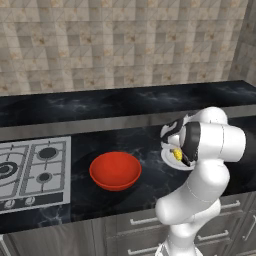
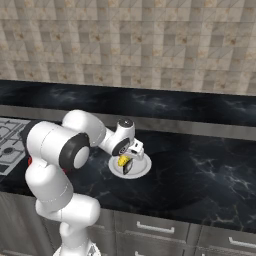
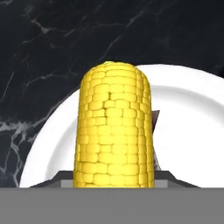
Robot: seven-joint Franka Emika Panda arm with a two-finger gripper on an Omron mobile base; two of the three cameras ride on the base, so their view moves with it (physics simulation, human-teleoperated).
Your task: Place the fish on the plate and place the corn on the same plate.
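Currently listed:
Claw (image 2: 126, 164): clenched on corn (image 3: 114, 127), above plate (image 3: 192, 127).
Fish (image 3: 155, 124): partly hidden behind corn, on plate.
Bowl (image 1: 115, 170): red, on table (image 2: 200, 165).

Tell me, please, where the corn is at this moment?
The corn is over the white plate in the hand view, seemingly held in the claw; in the right base view, that plate sits on the black counter, right of the stove.

Two rear base views sharing the plate (image 1: 186, 166); hand view close above.
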